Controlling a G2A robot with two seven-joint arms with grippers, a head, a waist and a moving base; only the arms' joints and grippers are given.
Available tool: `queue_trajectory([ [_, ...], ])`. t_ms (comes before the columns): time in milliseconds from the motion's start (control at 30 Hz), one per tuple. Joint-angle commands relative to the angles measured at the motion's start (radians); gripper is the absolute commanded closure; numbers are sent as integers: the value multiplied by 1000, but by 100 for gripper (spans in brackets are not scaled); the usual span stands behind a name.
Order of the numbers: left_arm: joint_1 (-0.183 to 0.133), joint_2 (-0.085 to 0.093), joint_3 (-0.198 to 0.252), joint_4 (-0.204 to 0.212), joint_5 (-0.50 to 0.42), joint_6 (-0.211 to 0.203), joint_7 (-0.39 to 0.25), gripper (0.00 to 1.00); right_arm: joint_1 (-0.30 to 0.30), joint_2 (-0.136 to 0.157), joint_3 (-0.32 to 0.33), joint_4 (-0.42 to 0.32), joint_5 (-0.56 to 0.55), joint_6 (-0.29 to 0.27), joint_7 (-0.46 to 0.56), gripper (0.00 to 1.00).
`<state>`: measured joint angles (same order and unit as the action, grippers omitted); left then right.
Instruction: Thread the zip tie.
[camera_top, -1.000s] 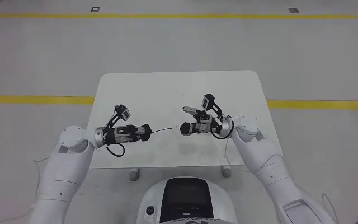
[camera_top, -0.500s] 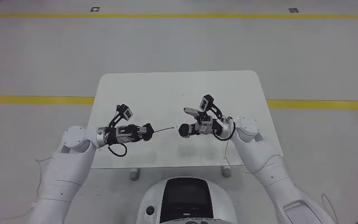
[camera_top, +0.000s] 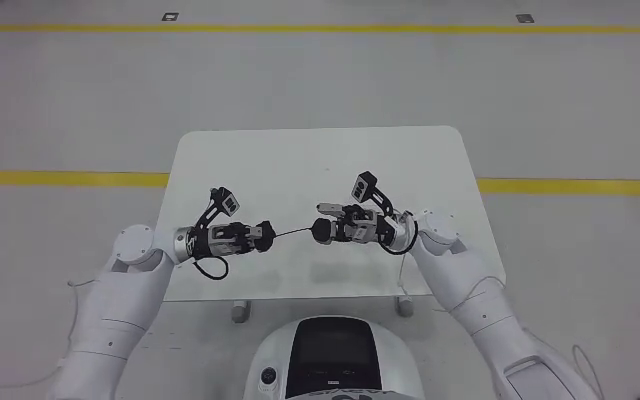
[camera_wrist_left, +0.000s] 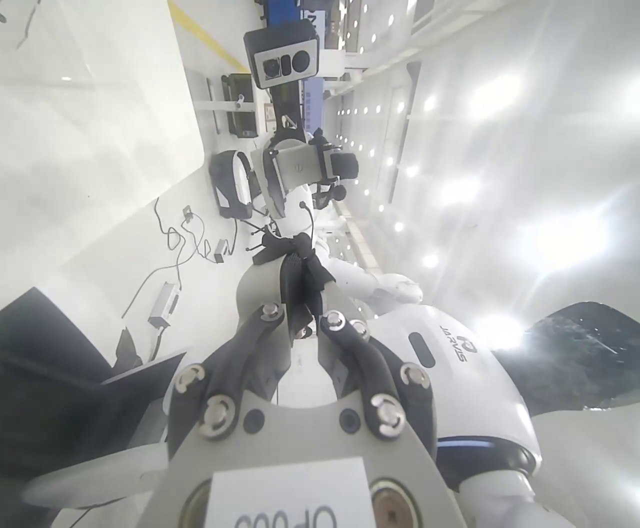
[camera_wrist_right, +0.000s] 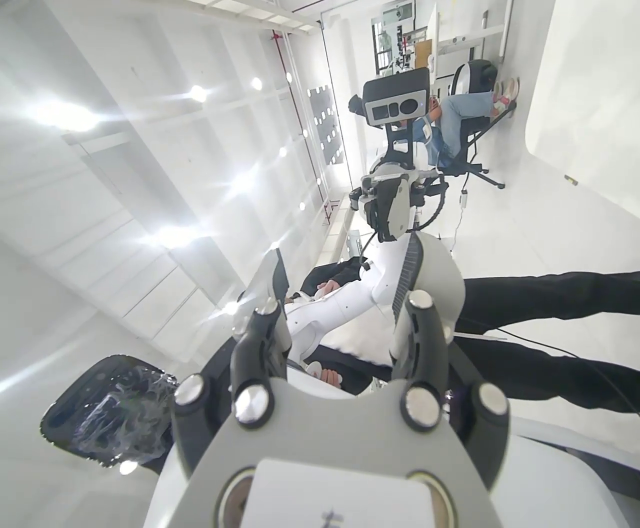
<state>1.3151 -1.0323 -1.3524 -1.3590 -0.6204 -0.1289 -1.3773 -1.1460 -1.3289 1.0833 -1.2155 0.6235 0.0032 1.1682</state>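
Over the 6 o'clock half of the white table (camera_top: 300, 160), both arms are meeting nose to nose, and the black zip tie (camera_top: 290, 233) is spanning the gap between them. The left gripper (camera_top: 265, 236) is pinching one end of it: in the left wrist view its fingers (camera_wrist_left: 265, 300) are closing narrowly on the dark strap (camera_wrist_left: 300, 280), which is running straight out from the tips toward the other arm. Seen from the top, the strap's long axis is lying roughly from 9 o'clock to 3 o'clock, with the free end rising slightly toward 2 o'clock.

The right gripper (camera_top: 322, 230) is sitting at 3 o'clock of the left one, pointing back at 9 o'clock, so the two are facing each other along nearly the same line as the strap. Its fingers (camera_wrist_right: 420, 280) are standing well apart in the right wrist view, around a gap (camera_wrist_right: 346, 247) with nothing clearly gripped in it. From above, the strap's free tip is reaching the front of the right gripper; whether it is already lying between the fingers or just beside them is too fine to tell.

The coming move is likely hanging on that alignment: the right arm is the nearer one to the loose tip, and the tip needs to be entering its open gap end-on.
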Motion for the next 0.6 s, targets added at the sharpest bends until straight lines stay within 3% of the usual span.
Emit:
queue_trajectory([
  [0, 0, 1, 2, 0, -1, -1, -2, 100, 0, 1, -7, -3, -5, 3, 3, 56],
  [267, 0, 1, 2, 0, -1, -1, -2, 100, -1, 5, -27, -15, -23, 19, 11, 58],
  [567, 0, 1, 2, 0, -1, -1, -2, 100, -7, 11, -28, -30, -22, 7, -6, 68],
])
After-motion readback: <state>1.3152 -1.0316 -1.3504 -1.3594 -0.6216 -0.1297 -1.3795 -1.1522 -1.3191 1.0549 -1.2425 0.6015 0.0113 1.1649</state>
